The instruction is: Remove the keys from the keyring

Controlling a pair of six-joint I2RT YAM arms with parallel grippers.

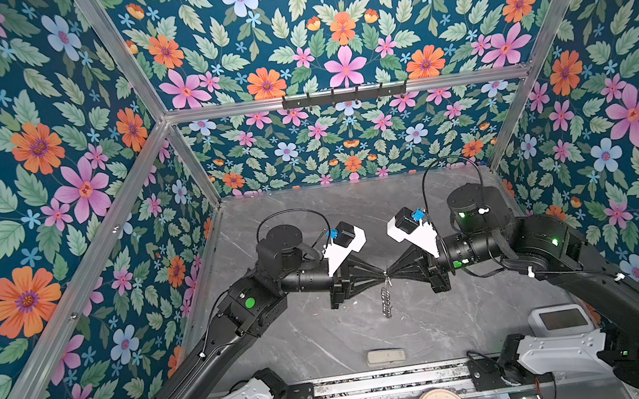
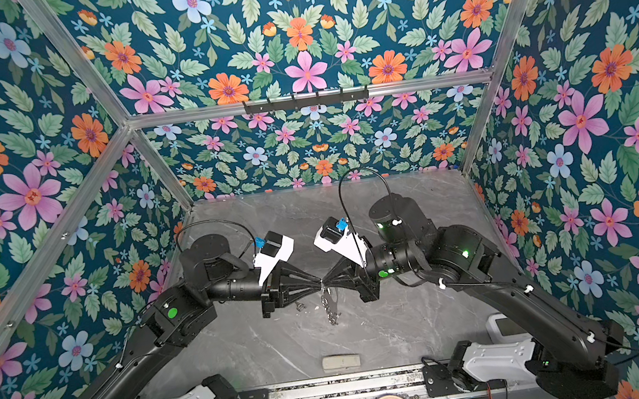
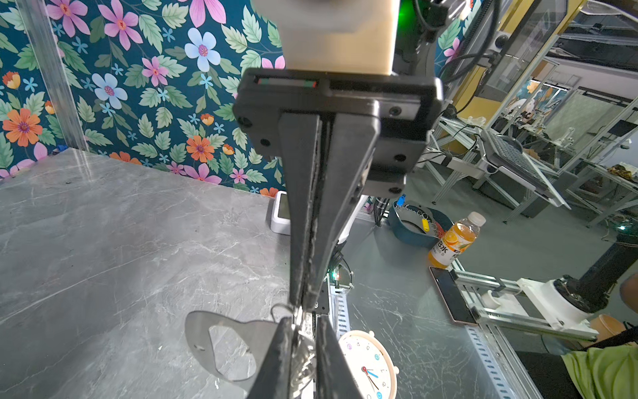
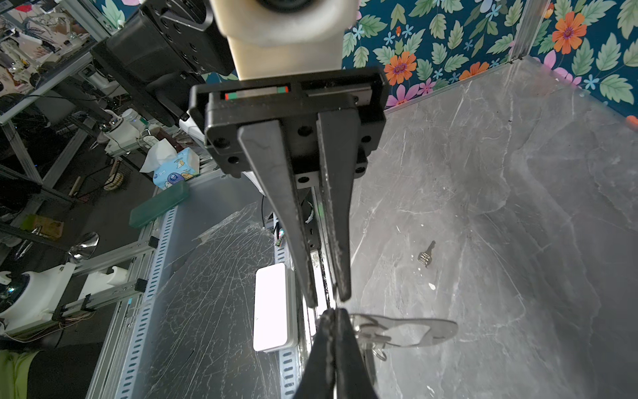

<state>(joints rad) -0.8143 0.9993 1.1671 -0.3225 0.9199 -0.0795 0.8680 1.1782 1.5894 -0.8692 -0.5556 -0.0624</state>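
High above the middle of the grey marble-patterned tabletop (image 1: 306, 336), my two arms meet tip to tip with the small silver keyring on its short chain (image 1: 385, 303) between them. The right gripper (image 1: 391, 273) has its fingers pressed together on the ring end. The left gripper (image 1: 380, 273) has its fingers (image 3: 276, 362) a sliver apart with the ring's wire in the gap, and I cannot tell whether they bite. From that pinch the chain and the flat grey oval loop (image 3: 196, 328) hang with their long axis pointing down at the table, edge-on in both top views. One small dull-silver key (image 2: 299, 306) lies loose on the tabletop near the left gripper, apart from the ring. A pale beige rectangular block (image 1: 386, 356) sits by the front edge. Floral wallpaper (image 1: 346, 67) on an aluminium frame (image 1: 214, 111) closes three sides. Outside the cell, in the left wrist view, a dark blue round tub (image 3: 414, 238) holds chains (image 3: 411, 209) and a yellow tag (image 3: 425, 224), with an orange drink bottle (image 3: 455, 241) just beside it.
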